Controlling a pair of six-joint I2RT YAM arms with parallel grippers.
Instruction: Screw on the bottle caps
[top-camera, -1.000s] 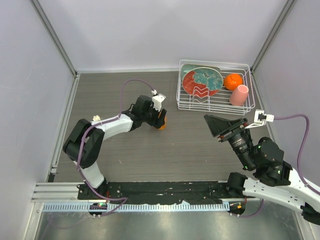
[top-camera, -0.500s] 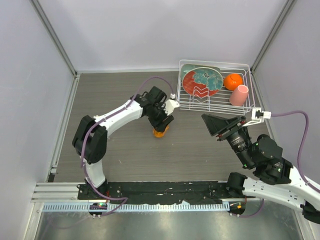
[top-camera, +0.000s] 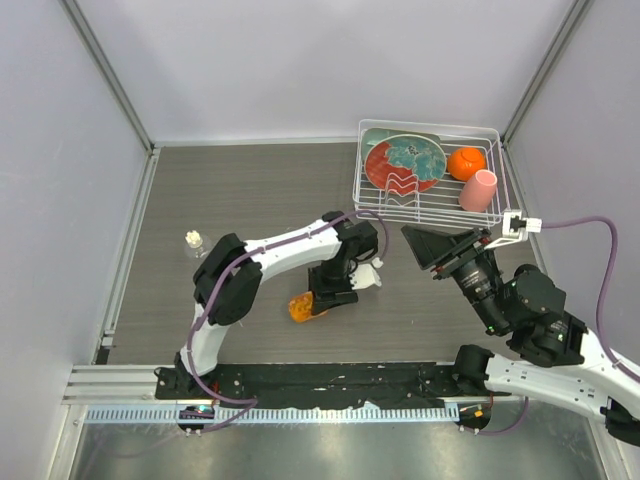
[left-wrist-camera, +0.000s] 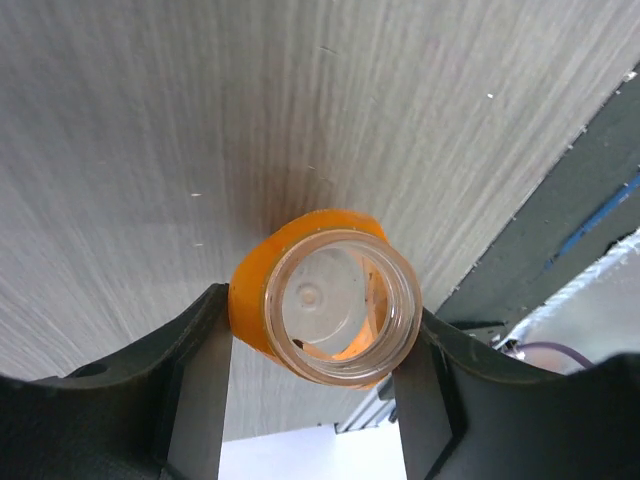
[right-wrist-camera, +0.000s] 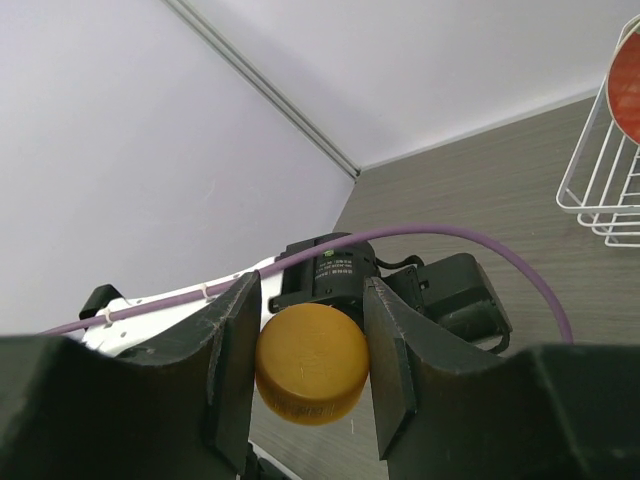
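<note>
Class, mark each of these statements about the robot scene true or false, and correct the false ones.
1. The left jaws grip the orange bottle. True.
2. That bottle has its cap screwed on. False: its mouth is open in the left wrist view.
3. The right jaws hold the orange cap. True.
4. The pink cup lies on the bare table. False: it sits inside the wire rack.
5. The clear bottle stands on the table, held by neither arm. True.
</note>
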